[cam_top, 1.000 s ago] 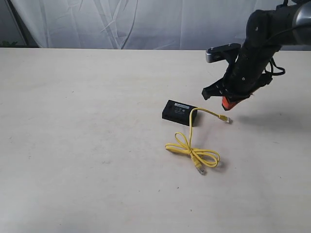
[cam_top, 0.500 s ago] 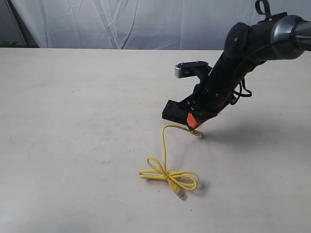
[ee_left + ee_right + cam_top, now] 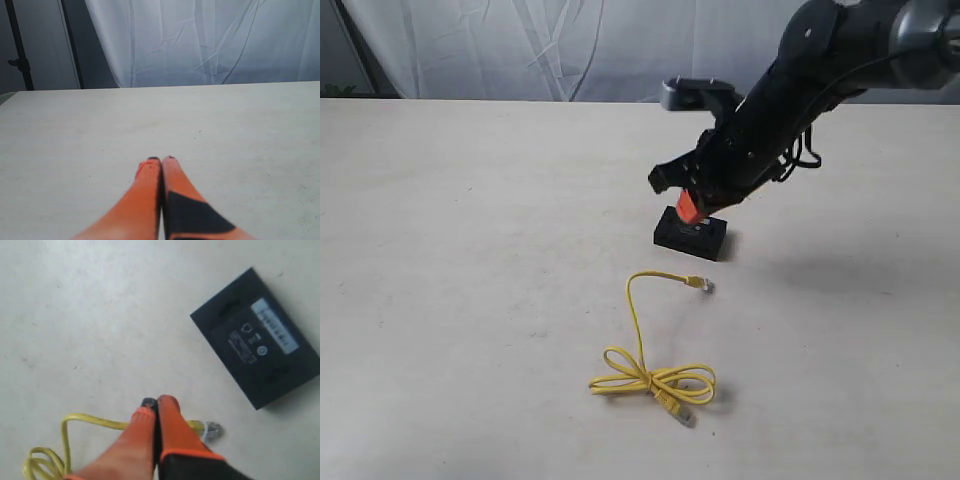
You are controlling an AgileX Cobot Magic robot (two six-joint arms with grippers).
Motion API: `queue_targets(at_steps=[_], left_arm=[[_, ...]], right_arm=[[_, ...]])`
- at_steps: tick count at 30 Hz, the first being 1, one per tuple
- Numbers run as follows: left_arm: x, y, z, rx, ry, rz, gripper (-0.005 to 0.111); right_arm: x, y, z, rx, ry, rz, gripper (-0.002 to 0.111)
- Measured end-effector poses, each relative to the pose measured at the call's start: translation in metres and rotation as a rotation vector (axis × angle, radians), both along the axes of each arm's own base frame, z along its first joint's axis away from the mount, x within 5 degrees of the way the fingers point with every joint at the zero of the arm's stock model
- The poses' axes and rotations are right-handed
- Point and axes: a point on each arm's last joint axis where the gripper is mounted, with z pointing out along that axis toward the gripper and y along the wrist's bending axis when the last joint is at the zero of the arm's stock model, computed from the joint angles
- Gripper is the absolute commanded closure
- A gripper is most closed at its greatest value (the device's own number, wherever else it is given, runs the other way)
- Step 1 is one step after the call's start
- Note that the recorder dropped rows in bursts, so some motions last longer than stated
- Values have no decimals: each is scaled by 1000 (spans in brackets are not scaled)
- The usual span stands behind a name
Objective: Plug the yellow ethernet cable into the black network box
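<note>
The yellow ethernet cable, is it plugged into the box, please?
No, the yellow ethernet cable lies loose on the table, apart from the black network box.

The exterior view is taken from above the near edge of the pale tabletop [image 3: 470, 300], facing a white draped curtain [image 3: 570, 50]; the left wrist view is aimed low toward it. The flat black plastic box [image 3: 257, 337] and thin yellow cable [image 3: 100, 420] are shared with the close, downward right wrist view.

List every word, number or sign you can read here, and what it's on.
Pale label strip on the black box: printed line, too blurred to read.
White symbols on the box top: too small to read.
Yellow cable: no text.
</note>
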Motion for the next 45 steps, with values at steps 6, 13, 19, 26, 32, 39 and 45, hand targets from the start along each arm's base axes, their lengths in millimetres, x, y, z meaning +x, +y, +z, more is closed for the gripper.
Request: queue_targets(at_steps=[6, 13, 19, 26, 32, 39, 45], left_arm=[[0, 0, 0, 0, 0, 0, 107], [0, 0, 0, 0, 0, 0, 107], [0, 0, 0, 0, 0, 0, 107], [0, 0, 0, 0, 0, 0, 107], [0, 0, 0, 0, 0, 0, 107], [0, 0, 0, 0, 0, 0, 107], [0, 0, 0, 0, 0, 0, 107]], right_arm=[[-14, -4, 26, -35, 6, 90, 108], [-44, 23, 22, -163, 42, 301, 108], [-65, 51, 12, -272, 29, 419, 108], [-79, 77, -20, -327, 61, 495, 108], [-72, 94, -38, -246, -3, 413, 108], [-58, 109, -33, -100, -140, 277, 108], [-59, 109, -33, -107, -140, 286, 108]])
